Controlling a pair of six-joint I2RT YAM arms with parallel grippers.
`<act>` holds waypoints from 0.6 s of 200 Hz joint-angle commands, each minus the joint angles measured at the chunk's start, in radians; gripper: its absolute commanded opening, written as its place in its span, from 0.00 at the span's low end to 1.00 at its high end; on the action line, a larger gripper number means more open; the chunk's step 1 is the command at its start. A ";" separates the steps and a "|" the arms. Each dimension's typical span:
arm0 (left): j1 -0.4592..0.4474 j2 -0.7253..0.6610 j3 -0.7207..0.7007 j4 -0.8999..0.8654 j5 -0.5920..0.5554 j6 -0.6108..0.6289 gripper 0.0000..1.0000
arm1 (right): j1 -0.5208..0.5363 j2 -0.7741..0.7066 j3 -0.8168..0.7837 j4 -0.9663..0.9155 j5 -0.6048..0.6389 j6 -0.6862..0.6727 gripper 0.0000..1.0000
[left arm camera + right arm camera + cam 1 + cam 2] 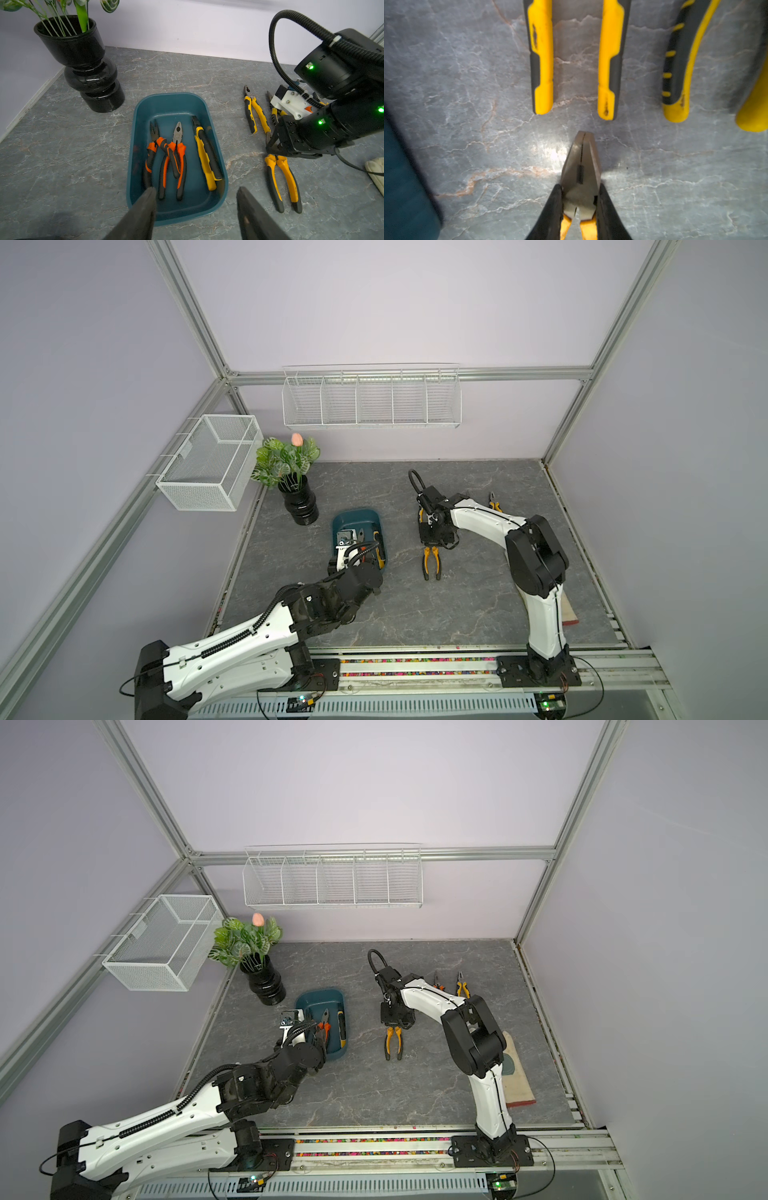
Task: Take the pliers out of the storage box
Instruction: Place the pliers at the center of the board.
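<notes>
1. The storage box (pixel 170 94) stands on the desk (pixel 457 614), near a black vase (pixel 89 68). It shows in both top views (pixel 358 516) (pixel 321 996).
2. Three pairs lie flat inside the box:
   - The long-nosed orange pliers (pixel 151 149) lie towards one long wall.
   - The blunt-nosed orange pliers (pixel 177 143) lie just beside them, and the handles of the two pairs cross.
   - The boxed yellow pliers (pixel 205 153) lie along the opposite long wall, handles together.
3. The left pincer (pixel 197 190) hovers over the end of the box nearest the robot. Its fingers stand apart with nothing between them.
4. The right pincer (pixel 580 187) is outside the box, over the desk. Its fingers are clamped on the head of the gripped yellow pliers (pixel 581 162).
   - The nose is closed.
   - The handles (pixel 282 178) are spread and point towards the robot's base.
   - It cannot be told whether the tool rests on the desk or sits just above it.
5. More pliers lie on the desk beyond the gripped pair:
   - The first desk pair (pixel 254 112) lies with its handle ends just ahead of the gripped nose.
   - The second desk pair (pixel 273 113) lies beside it, partly hidden by the right arm.
</notes>
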 commanded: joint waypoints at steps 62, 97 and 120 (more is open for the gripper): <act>0.006 -0.009 -0.005 -0.018 -0.007 -0.008 0.63 | -0.016 0.039 0.023 0.025 -0.036 0.035 0.17; 0.008 -0.017 -0.014 -0.019 -0.006 -0.012 0.63 | -0.016 0.060 0.025 0.027 -0.054 0.035 0.21; 0.010 -0.016 -0.017 -0.017 -0.004 -0.013 0.63 | -0.016 0.069 0.019 0.038 -0.070 0.033 0.23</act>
